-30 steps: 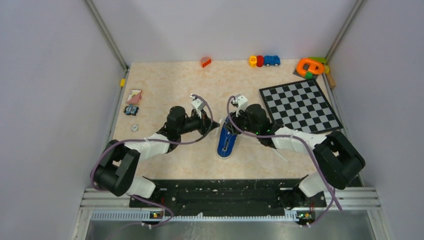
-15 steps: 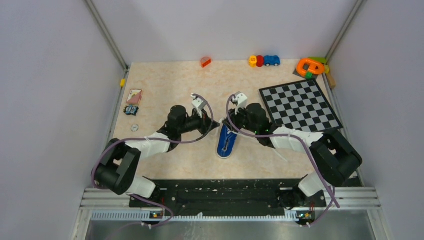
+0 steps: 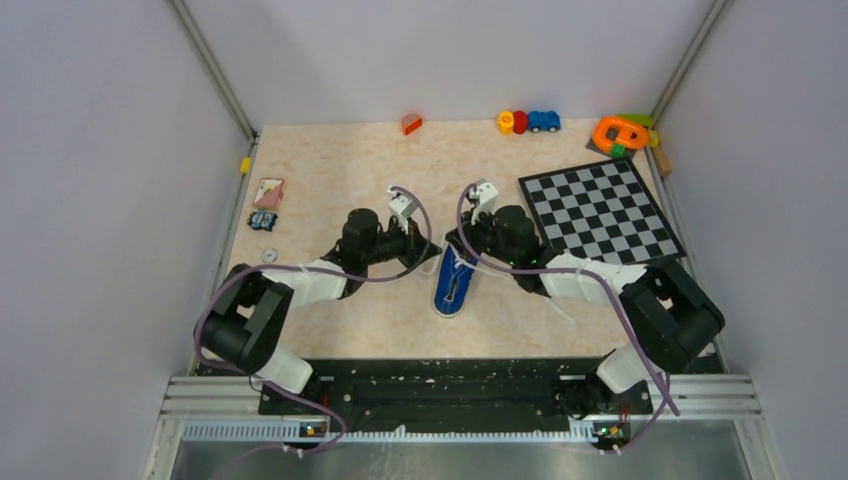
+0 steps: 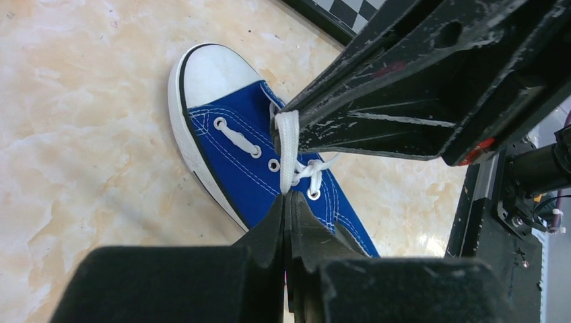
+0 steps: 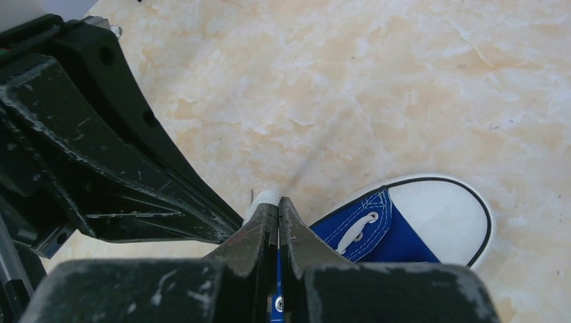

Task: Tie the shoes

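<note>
Top external view counts one blue sneaker (image 3: 453, 285), lying lengthwise near the middle of the table (image 3: 340, 160) between two arms. The left gripper (image 3: 433, 256) and right gripper (image 3: 458, 243) meet just above its far end. Left wrist view shows one white lace (image 4: 288, 151) running straight between the two tips: the left gripper's fingers (image 4: 273, 222) are pressed together on its lower end, and the right gripper pinches its upper end with jaws closed, a white stub poking past them in the right wrist view. One chessboard (image 3: 600, 210) lies to the right, its near-left corner close to the right arm. Along the far edge sit three groups: one orange block (image 3: 411, 124), one row of toy vehicles (image 3: 528, 122) and one orange ring piece (image 3: 620, 132). By the left edge are one card (image 3: 268, 192), one small blue item (image 3: 263, 220) and one washer (image 3: 269, 256). Bare tabletop stretches from the grippers to the far-edge toys, and a narrower strip lies between the sneaker and the arm bases.
</note>
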Controlling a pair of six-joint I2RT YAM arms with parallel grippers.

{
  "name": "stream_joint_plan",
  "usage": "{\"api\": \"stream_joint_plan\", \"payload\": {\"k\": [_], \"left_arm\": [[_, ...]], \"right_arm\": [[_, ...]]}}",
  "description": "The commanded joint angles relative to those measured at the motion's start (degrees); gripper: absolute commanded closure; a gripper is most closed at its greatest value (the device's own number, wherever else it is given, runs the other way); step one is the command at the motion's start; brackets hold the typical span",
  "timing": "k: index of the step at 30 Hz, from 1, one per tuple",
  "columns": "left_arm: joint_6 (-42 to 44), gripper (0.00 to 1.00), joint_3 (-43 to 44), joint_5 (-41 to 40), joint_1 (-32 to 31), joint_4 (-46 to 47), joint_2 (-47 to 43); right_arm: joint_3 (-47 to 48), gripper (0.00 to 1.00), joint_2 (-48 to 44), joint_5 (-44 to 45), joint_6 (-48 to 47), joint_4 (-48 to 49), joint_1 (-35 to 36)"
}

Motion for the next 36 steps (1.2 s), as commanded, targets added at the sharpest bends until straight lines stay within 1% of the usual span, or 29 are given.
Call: {"api": "stream_joint_plan", "payload": {"k": [1,6,10,14,16,19,20,22,29,36], "left_arm": [[-1.59,1.0,2.38,1.07,0.09,3.23,2.49],[-3.15,0.99,2.7,0.42,-0.93,6.07,4.38],[-2.97,0.88,1.34,-4.08,-1.95,7.19,3.26],[-3.94,0.84,-0.83,-9.14,-2.78,8.27,1.05],[-3.0,0.79,-1.95,-13.83,-4.36,7.1,-0.94],[-1.08,0.68,-3.75,-22.85,-7.45,5.63,-4.2],[-0.8,0.64,-4.28,-24.7,-8.0,5.8,-4.86],[-0.84,0.6,-5.03,-25.65,-8.44,6.61,-5.61],[3.16,0.57,-3.51,-27.47,-10.83,5.41,-4.72],[6.1,0.57,-2.46,-27.31,-11.26,6.59,-2.75]], "right_arm": [[-0.65,1.0,-2.22,0.47,3.19,4.14,-0.39],[-1.31,1.0,-2.58,1.39,6.78,2.4,-0.98],[-2.42,1.0,-3.04,2.4,9.51,1.91,-1.98],[-1.9,1.0,-3.06,3.42,10.78,-0.03,-2.21],[-1.18,1.0,-3.07,4.76,11.57,-1.59,-2.24],[0.65,1.0,-2.96,5.8,13.0,-5.14,-2.24],[1.12,1.0,-3.03,5.8,13.29,-5.99,-2.28],[1.78,1.0,-3.12,5.74,13.76,-7.15,-2.26],[3.43,1.0,-3.11,5.88,15.76,-9.71,-2.33],[4.61,1.0,-3.32,5.05,17.61,-11.38,-2.33]]}}
